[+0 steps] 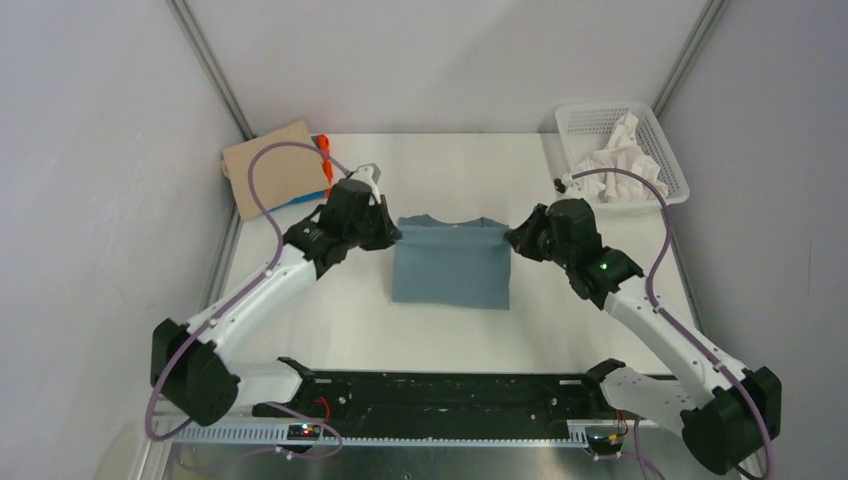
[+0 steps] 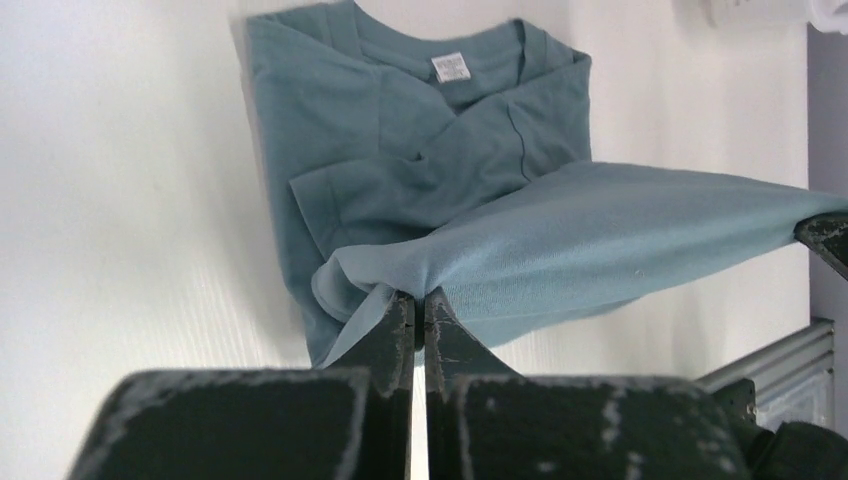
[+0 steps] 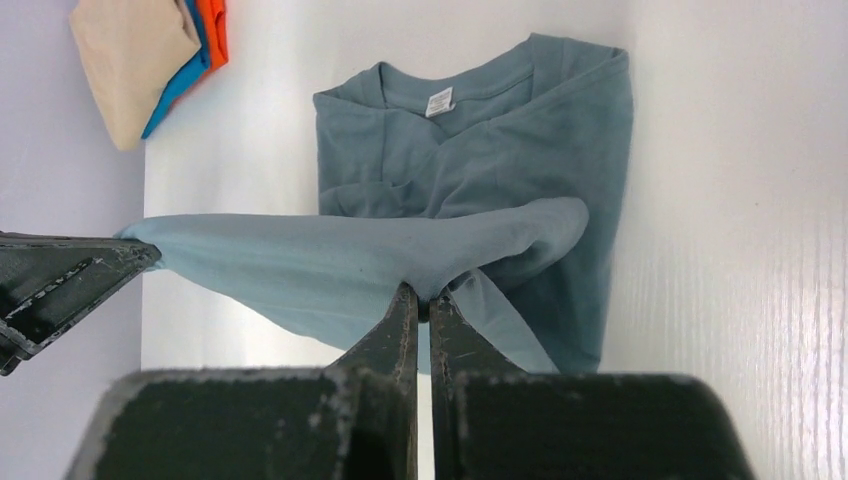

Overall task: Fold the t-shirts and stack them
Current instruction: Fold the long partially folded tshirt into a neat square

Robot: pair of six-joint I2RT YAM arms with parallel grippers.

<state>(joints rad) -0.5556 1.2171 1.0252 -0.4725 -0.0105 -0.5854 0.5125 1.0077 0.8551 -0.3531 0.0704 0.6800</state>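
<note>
Slate-blue t-shirt (image 1: 450, 268) edge is held taut between left gripper (image 1: 397, 236) and right gripper (image 1: 511, 240), both clamped tight on it.

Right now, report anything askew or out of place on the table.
The folded shirt stack in the far-left corner sits crooked, its orange shirt and blue shirt poking out from under the tan one.

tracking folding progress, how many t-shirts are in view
4. The blue-grey shirt mid-table, its edge pinched by the left tool and right tool. Tan shirt, blue shirt and orange shirt stacked far left. White cloth in the basket may hide more.
</note>
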